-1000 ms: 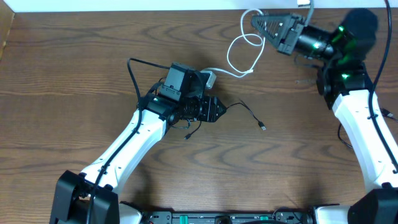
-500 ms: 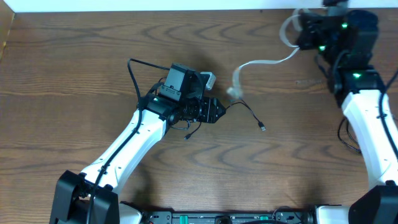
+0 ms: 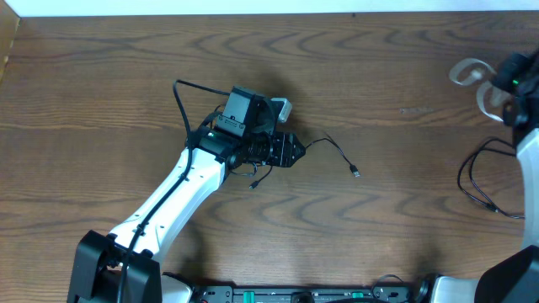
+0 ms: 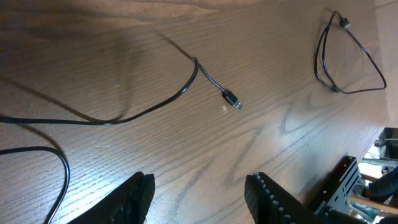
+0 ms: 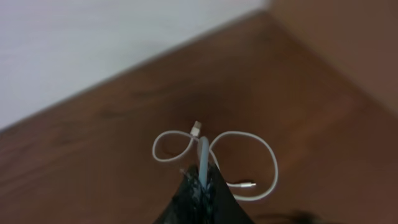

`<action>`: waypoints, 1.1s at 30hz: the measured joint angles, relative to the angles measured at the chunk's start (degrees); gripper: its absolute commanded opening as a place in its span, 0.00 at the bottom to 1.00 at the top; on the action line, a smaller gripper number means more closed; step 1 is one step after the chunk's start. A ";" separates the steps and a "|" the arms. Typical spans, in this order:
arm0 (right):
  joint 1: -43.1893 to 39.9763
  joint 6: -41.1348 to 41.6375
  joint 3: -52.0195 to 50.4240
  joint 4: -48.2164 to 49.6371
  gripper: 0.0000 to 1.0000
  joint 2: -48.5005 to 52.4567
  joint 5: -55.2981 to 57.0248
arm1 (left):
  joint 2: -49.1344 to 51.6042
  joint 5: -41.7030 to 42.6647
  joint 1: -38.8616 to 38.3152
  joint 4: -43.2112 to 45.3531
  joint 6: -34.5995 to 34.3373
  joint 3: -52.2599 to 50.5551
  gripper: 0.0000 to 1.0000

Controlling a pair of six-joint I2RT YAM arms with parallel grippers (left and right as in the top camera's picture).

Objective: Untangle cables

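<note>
The black cable [image 3: 333, 151] lies loose on the wood just right of my left gripper [image 3: 290, 151], its small plug [image 3: 356, 172] pointing away. In the left wrist view the same black cable [image 4: 186, 87] and its plug [image 4: 231, 99] lie ahead of the left gripper [image 4: 199, 193]. That gripper is open, with bare table between its fingers [image 4: 134, 196]. The white cable [image 5: 249, 155] hangs in loops from my right gripper [image 5: 203, 180], which is shut on it. Both of its plug ends dangle free. From overhead the white cable [image 3: 467, 71] is a blur at the far right edge.
A thin black wire loop [image 3: 480, 181] lies on the table by the right arm [image 3: 526, 126], and shows in the left wrist view as the same loop [image 4: 342, 59]. The table's back edge meets a white wall [image 3: 253, 7]. The left arm [image 3: 185, 194] crosses the middle.
My right gripper has swung from the back middle to the far right edge, carrying the white cable away from the left arm and the black cable. The left arm has not moved.
</note>
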 measured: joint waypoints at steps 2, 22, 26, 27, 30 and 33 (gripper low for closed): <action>-2.45 -0.07 0.02 -2.14 0.01 0.02 2.82 | 0.00 0.00 0.00 0.02 0.00 0.00 0.52; -11.34 -0.26 0.04 -6.78 0.47 2.73 -9.14 | 0.00 0.00 0.00 -0.33 0.02 0.00 0.52; -11.28 -0.24 0.04 -8.48 0.48 4.42 -15.80 | 0.00 0.00 0.00 -0.37 0.00 0.00 0.52; -11.23 -0.24 0.04 -9.11 0.48 4.94 -17.55 | 0.00 -0.02 0.00 -0.39 0.00 0.00 0.52; -10.56 -0.24 0.02 -11.41 0.49 6.93 -22.99 | 0.00 -0.81 0.00 -0.55 0.00 0.00 0.52; -9.20 -0.20 0.04 -13.60 0.51 8.55 -28.20 | 0.00 -1.75 0.00 -0.94 0.00 0.00 0.52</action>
